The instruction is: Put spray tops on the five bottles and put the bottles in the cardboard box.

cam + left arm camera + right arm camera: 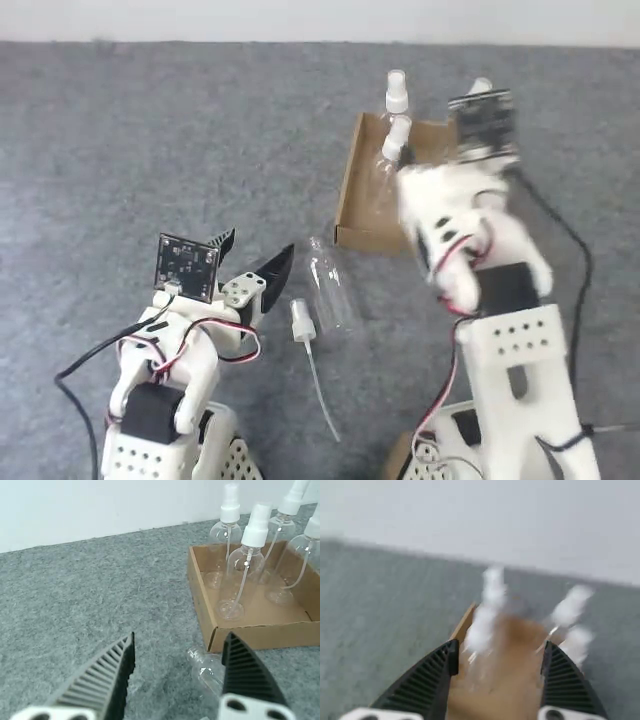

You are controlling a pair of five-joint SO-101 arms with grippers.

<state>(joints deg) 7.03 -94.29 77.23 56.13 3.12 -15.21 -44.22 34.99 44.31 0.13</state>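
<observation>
A cardboard box point(352, 190) lies on the grey carpet and holds several clear bottles with white spray tops point(247, 565). One uncapped clear bottle point(330, 285) lies on its side in front of the box, and a loose spray top point(303, 322) with its long tube lies beside it. My left gripper point(252, 255) stands open just left of that bottle, whose neck point(202, 665) shows between the fingers. My right arm point(450, 220) hovers over the box, blurred. My right gripper point(497, 665) is open and empty, facing the box point(510, 680) and the bottles in it.
Grey carpet covers the whole table up to a white wall at the back. Black cables trail from both wrist cameras. Open carpet stretches to the left of the box.
</observation>
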